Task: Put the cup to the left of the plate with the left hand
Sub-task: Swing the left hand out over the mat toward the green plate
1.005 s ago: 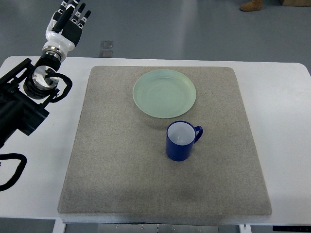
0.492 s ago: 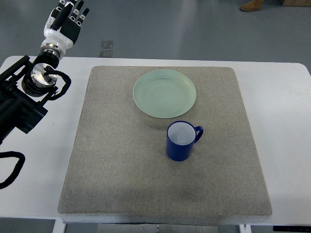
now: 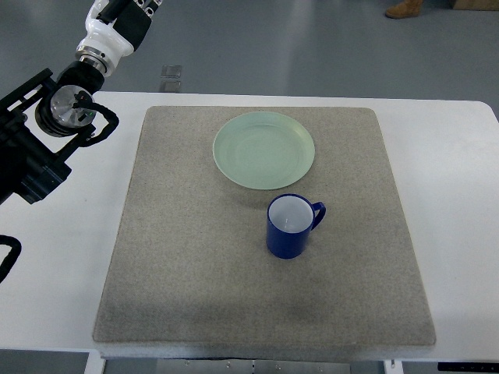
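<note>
The cup (image 3: 290, 226) is dark blue, white inside, empty and upright, just below the plate (image 3: 264, 149). The green plate is empty. The left hand (image 3: 121, 22) is far up-left of the plate; I cannot tell its fingers.

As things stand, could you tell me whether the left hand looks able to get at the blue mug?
Probably yes: the left hand is far off at the top-left, but nothing stands between it and the blue mug, upright on the grey mat.

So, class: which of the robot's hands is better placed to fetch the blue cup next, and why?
Left. Only the left hand shows, at the top left corner; no right arm is in view. The cup stands below the plate, ungrasped.
</note>
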### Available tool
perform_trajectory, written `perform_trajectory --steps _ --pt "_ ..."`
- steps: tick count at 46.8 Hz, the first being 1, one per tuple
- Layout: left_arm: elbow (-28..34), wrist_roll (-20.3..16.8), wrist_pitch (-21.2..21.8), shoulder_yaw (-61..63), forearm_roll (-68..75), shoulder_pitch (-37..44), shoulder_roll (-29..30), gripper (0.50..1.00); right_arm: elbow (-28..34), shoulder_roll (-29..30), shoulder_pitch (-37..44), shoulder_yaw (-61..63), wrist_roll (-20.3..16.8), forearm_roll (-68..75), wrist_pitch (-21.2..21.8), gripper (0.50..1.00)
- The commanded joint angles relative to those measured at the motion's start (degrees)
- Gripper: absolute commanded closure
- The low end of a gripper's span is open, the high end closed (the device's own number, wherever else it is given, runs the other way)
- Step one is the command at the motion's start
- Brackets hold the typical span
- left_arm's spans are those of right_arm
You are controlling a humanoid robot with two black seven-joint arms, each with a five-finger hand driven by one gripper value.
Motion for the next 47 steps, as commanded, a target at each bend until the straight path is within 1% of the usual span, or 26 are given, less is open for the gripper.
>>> perform_trajectory --steps 1,12,17,31,37,41,47 --pt "-3.0 0.1 0.0 1.6 0.1 -0.2 1.6 0.501 0.0 0.0 0.0 0.0 0.0 0.0 0.0 0.568" --pt "-12.9 0.3 -1.0 8.3 2.1 -0.9 6.0 0.501 0.0 0.0 0.0 0.0 0.0 0.0 0.0 0.568" --pt "-15.8 0.4 -3.1 13.4 4.4 -1.9 7.1 0.504 0.0 0.0 0.0 0.0 0.0 0.0 0.0 0.568" --pt "-19.0 0.4 -8.7 25.0 11.0 -4.0 9.3 0.504 0.0 0.0 0.0 0.0 0.0 0.0 0.0 0.568" --pt "-19.8 0.5 -11.4 25.7 16.7 -3.4 10.7 0.504 0.0 0.0 0.0 0.0 0.0 0.0 0.0 0.568" --pt "-19.8 0.5 -14.5 27.2 20.4 -3.2 11.4 0.504 0.0 0.0 0.0 0.0 -0.1 0.0 0.0 0.568" --pt "-19.7 0.4 -17.8 28.5 24.6 -3.1 13.1 0.501 0.0 0.0 0.0 0.0 0.0 0.0 0.0 0.568"
